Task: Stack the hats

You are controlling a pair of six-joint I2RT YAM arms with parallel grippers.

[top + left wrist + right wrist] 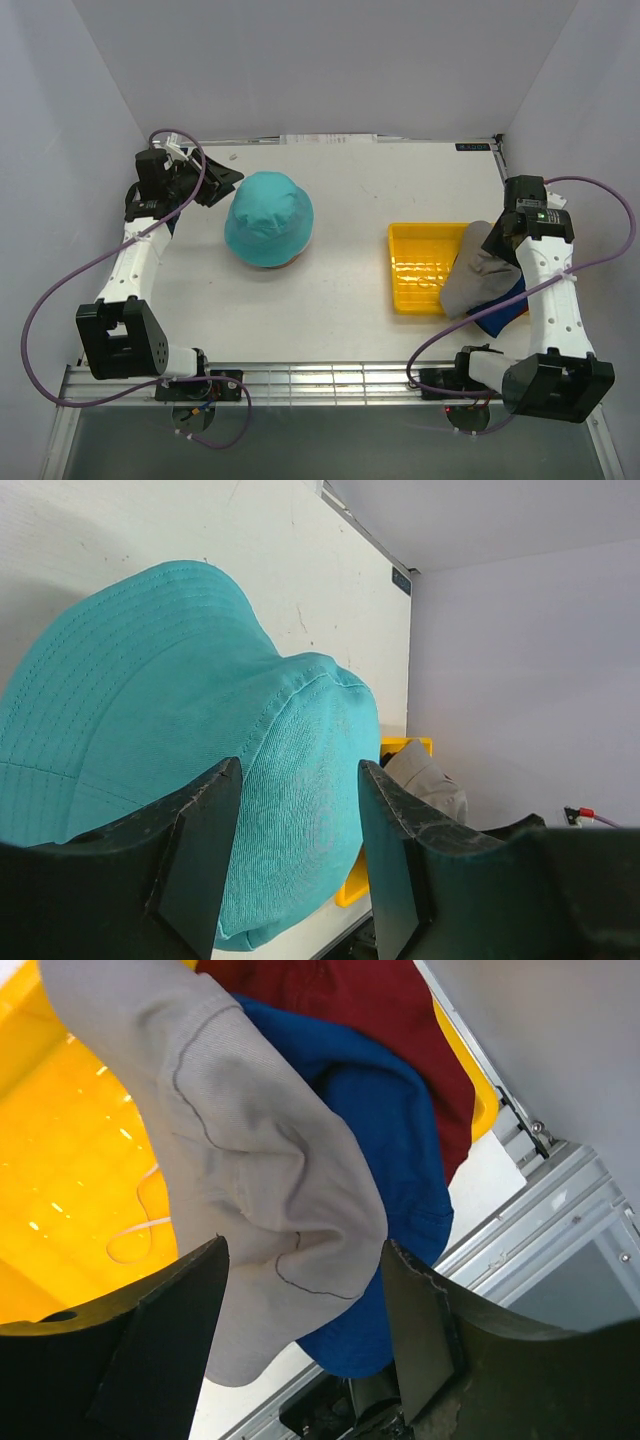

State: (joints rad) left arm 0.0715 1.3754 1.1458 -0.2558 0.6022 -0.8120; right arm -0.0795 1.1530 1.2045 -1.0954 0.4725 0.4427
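A teal hat [268,218] sits crown up at the middle left of the table. My left gripper [225,185] is open just behind its left side. In the left wrist view the teal hat [200,730] fills the space beyond the open left gripper [298,780], with nothing between the jaws. A grey hat [475,272] lies over the right part of the yellow tray [415,265], on top of a royal blue hat [505,305]. My right gripper [300,1295] hangs open over the grey hat [250,1150], with the blue hat [390,1110] and a dark red hat [350,995] beneath.
A sliver of brown stand [287,263] shows under the teal hat's near brim. The yellow tray's left half [60,1160] holds only a thin white loop. White walls close in on both sides, and a metal rail [330,380] runs along the near edge.
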